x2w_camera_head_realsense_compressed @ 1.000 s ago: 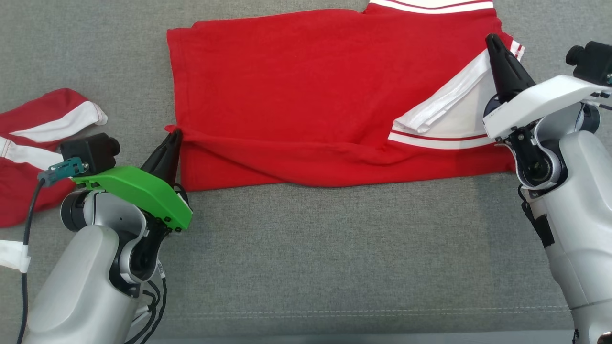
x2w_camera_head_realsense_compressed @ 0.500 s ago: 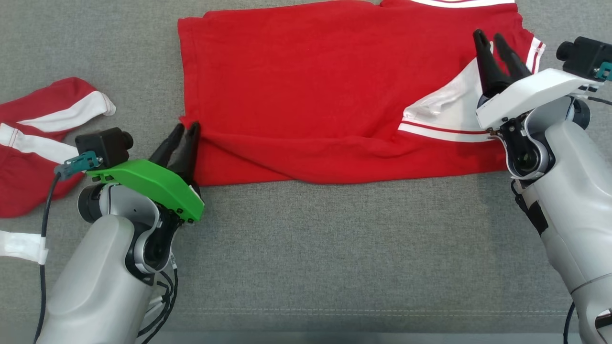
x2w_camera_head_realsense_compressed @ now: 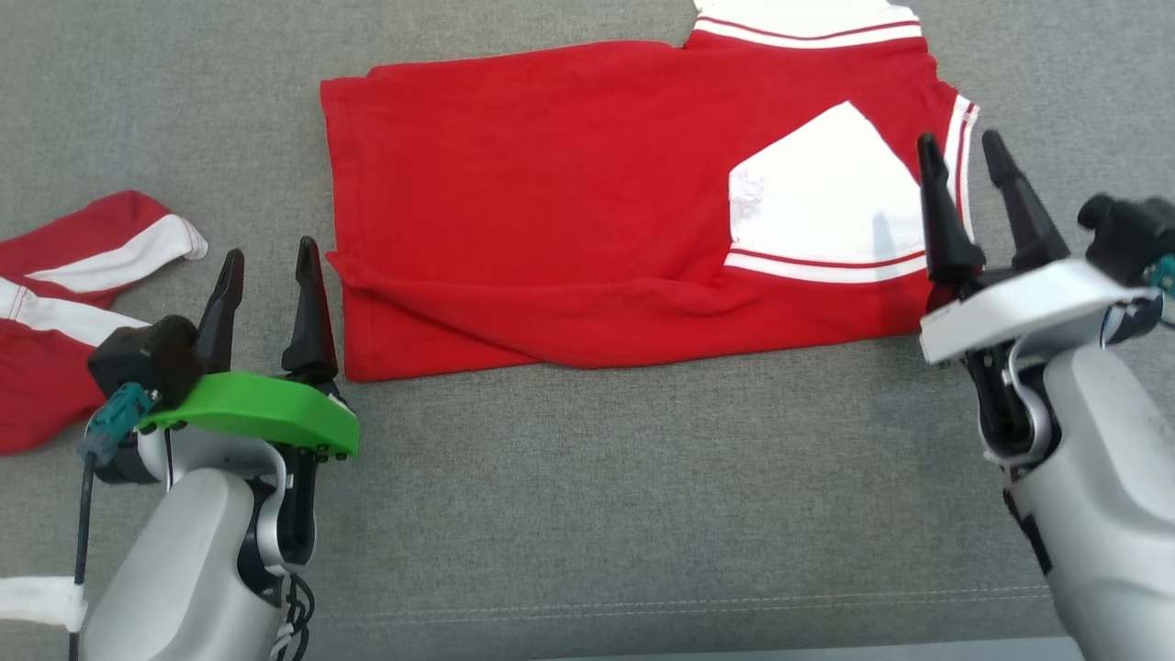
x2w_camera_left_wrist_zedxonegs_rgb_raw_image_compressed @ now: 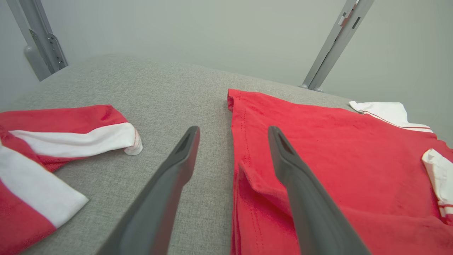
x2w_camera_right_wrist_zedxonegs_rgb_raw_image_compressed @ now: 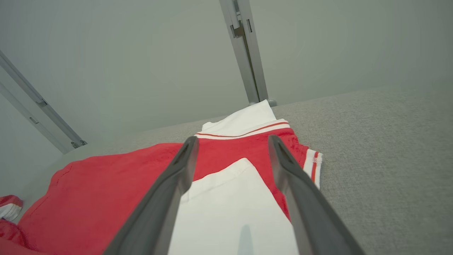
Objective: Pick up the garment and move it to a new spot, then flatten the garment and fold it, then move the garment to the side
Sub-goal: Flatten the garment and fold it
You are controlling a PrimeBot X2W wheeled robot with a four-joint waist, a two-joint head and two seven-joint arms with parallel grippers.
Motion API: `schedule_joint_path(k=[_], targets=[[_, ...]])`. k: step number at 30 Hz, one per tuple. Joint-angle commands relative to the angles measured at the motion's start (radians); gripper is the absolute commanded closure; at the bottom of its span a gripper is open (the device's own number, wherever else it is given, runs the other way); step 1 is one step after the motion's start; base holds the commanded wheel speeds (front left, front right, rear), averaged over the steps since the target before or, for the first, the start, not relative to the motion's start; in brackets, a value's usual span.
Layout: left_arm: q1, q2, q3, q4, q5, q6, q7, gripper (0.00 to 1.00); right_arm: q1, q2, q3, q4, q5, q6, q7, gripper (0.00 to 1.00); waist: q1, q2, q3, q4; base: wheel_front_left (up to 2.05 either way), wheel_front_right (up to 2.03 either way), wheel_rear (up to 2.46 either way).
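Now that both grippers have let go, I read this fold as laid. Nearest me, the left gripper (x2w_camera_head_realsense_compressed: 271, 252) stands with fingers apart and empty, just beside the left hem of the garment (x2w_camera_head_realsense_compressed: 551, 202). A second ago it was pinched on that hem. The right gripper (x2w_camera_head_realsense_compressed: 959, 140) is likewise apart and empty at the right end, where it had been closed on the sleeve edge. The garment lies released at the centre of the grey pad (x2w_camera_head_realsense_compressed: 597, 496). Its near edge is doubled over in a soft ridge, the white sleeve (x2w_camera_head_realsense_compressed: 826, 197) now lies flat on top, and the other sleeve is farthest. Another garment (x2w_camera_head_realsense_compressed: 55, 275) lies apart at left. My judgement: smooth the ridge before the next fold or the move aside.
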Motion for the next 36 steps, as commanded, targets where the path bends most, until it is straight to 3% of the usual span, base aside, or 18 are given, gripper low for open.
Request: schedule_joint_path(k=[1, 8, 13, 23, 36], targets=[[0.021, 0.012, 0.003, -0.01, 0.016, 0.012, -0.011, 0.0, 0.051, 0.011, -0.014, -0.023, -0.033, 0.0, -0.004, 0.0, 0.0, 0.0, -0.029, -0.022, 0.0, 0.0, 0.0], [0.147, 0.029, 0.023, -0.071, 0.078, 0.075, -0.045, 0.0, 0.29, 0.095, -0.105, -0.171, -0.235, 0.0, -0.004, 0.0, 0.0, 0.0, -0.088, -0.06, 0.0, 0.0, 0.0], [0.227, 0.011, 0.029, -0.092, 0.095, 0.087, -0.05, 0.0, 0.41, 0.145, -0.145, -0.228, -0.308, 0.0, -0.002, 0.0, 0.0, 0.0, -0.125, -0.068, 0.0, 0.0, 0.0], [0.293, -0.031, 0.073, -0.086, 0.174, 0.01, -0.054, 0.0, 0.53, 0.19, -0.174, -0.327, -0.384, 0.0, 0.053, 0.0, 0.0, 0.0, -0.184, -0.058, 0.0, 0.0, 0.0], [0.24, -0.05, 0.044, -0.017, 0.188, -0.02, -0.034, 0.0, 0.478, 0.171, -0.199, -0.316, -0.372, 0.0, 0.091, 0.0, 0.0, 0.0, -0.167, -0.039, 0.0, 0.0, 0.0]])
